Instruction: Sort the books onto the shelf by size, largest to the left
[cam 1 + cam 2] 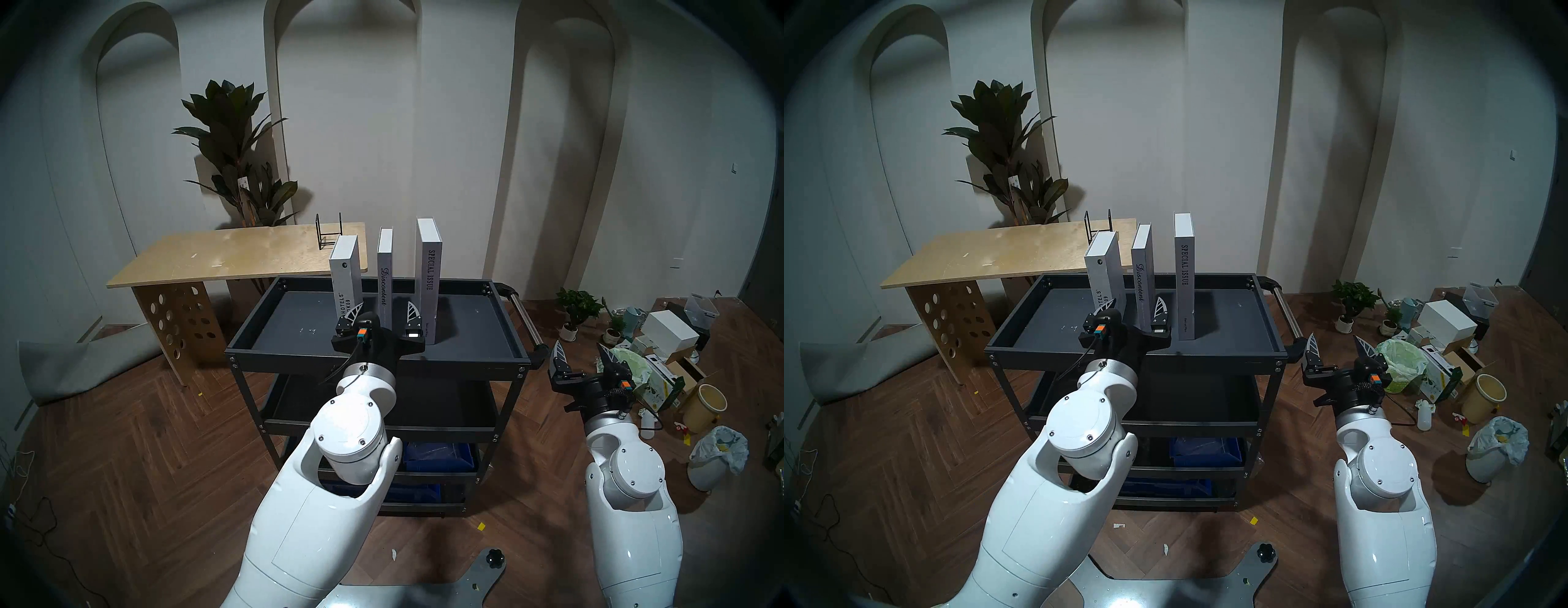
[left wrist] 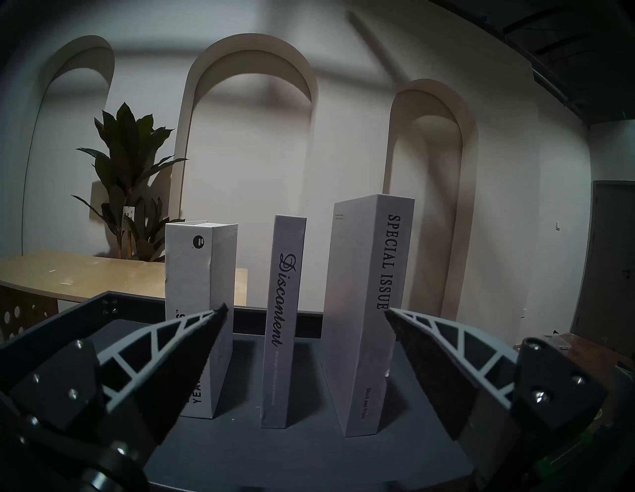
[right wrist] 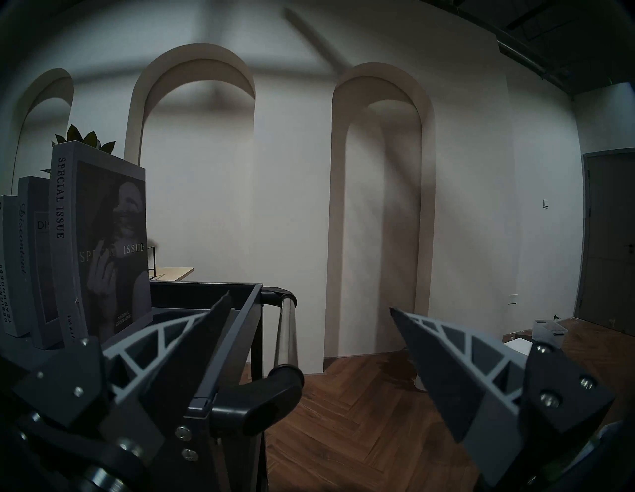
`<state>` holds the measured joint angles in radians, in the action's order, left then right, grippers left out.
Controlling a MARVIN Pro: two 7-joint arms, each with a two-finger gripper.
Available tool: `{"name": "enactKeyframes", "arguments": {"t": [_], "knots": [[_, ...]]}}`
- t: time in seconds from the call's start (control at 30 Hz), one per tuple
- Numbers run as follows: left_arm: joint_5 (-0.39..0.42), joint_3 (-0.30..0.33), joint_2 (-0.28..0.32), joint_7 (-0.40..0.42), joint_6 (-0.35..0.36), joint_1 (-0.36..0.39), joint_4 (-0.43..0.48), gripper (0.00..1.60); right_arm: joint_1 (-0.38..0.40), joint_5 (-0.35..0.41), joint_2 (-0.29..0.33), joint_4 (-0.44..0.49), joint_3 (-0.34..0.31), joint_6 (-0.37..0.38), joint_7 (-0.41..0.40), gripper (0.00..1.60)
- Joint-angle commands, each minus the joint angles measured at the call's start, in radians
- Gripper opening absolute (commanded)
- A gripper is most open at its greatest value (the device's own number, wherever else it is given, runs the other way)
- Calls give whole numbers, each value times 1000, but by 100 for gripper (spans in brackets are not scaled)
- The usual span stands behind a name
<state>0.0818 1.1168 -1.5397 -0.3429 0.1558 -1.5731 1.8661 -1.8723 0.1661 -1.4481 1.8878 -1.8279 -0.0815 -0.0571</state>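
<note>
From my remote seat: three grey hardbacks stand upright and apart on the shelf (image 1: 462, 335), the dark-grey rimmed top tray of the black cart. In the head view, left to right: the short thick "DESIGNHOTELS YEARBOOK09" book (image 1: 344, 271), the thin "Discontent" book (image 1: 384, 276), the tall "SPECIAL ISSUE" book (image 1: 429, 263) (so the tallest sits at the right end).

Left gripper (image 1: 380, 313) is released, jaws spread wide, pointing level over the tray's near rim. The "Discontent" spine falls between its two fingers in the left wrist view; neither finger touches a book there. Left finger overlaps the yearbook's spine in that view, right finger (image 2: 443, 360) overlaps the "SPECIAL ISSUE" spine.

Right gripper (image 1: 581, 354) is also released and grasping nothing, hanging off the cart's right end, near the push handle (image 1: 526, 322). Its wrist view looks past the handle to the wall.

Plywood bench (image 1: 220, 254) behind the cart carries a small black wire rack (image 1: 329, 231). Potted plant (image 1: 237, 140) beyond it.
</note>
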Motion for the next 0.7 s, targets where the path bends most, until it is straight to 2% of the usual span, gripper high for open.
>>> {"name": "enactKeyframes", "arguments": {"t": [0.0, 0.63, 0.67], "knots": [[-44, -9, -45, -24, -7, 111, -42, 160, 13, 16, 3, 12, -18, -15, -2, 160], [-129, -32, -123, -86, -3, 274, -234, 160, 2, 52, -8, 6, -32, -22, -12, 160], [-135, -32, -136, -92, 1, 300, -259, 160, 1, 54, -9, 7, -33, -23, -12, 160]]}}
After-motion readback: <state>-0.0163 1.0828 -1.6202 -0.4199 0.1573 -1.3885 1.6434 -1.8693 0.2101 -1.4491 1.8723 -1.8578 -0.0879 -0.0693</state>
